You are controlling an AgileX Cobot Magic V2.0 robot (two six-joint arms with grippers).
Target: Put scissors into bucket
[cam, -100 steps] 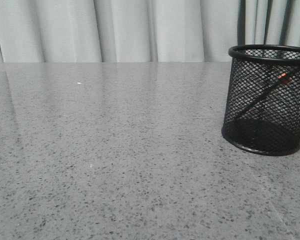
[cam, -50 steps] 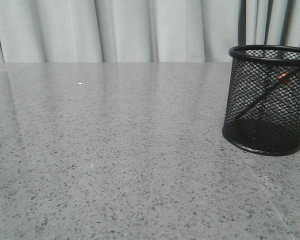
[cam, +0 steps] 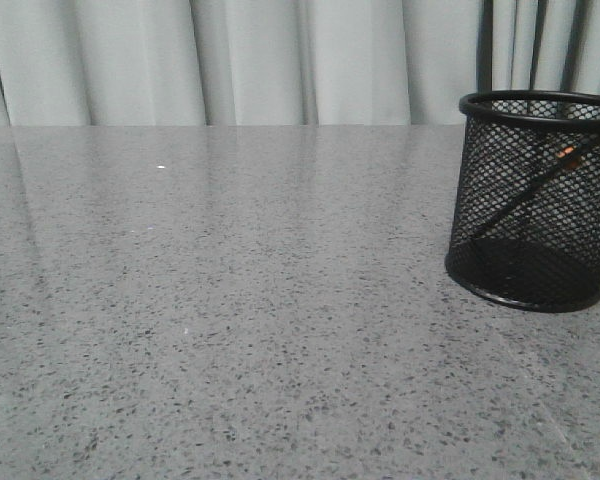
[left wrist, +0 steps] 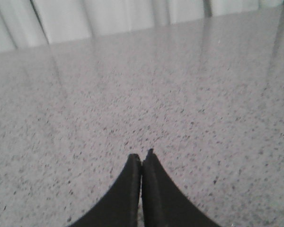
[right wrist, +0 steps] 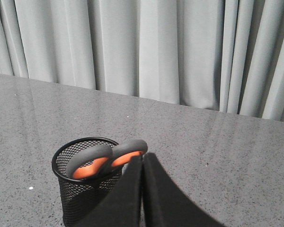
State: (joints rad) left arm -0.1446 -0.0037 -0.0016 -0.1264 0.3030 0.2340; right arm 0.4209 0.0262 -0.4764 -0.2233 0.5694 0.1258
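Right wrist view: scissors [right wrist: 102,161] seen inside bucket [right wrist: 66,201], handles resting at rim, blades angled down to base. Right claw [right wrist: 142,163] closed, empty, beside bucket. Left claw [left wrist: 142,158] closed, empty, over bare surface [cam: 230,300]. Bucket to be left undisturbed during retreat.

The front view sits low over the table [cam: 230,330], faces forward toward the curtain [cam: 250,60] at the far edge, and catches the bucket [cam: 535,200] close up at the right edge of its picture.

The left wrist view looks along its closed left gripper [left wrist: 142,158], low and near the table surface [left wrist: 180,94], toward the far edge and curtain [left wrist: 61,19].

The right wrist view is higher. It looks down past the right gripper [right wrist: 142,158] onto the bucket [right wrist: 83,189], with the scissors [right wrist: 106,158] at the rim, toward the curtain [right wrist: 156,47].

Front and right wrist views share the bucket, the table and the curtain; all three share table and curtain.
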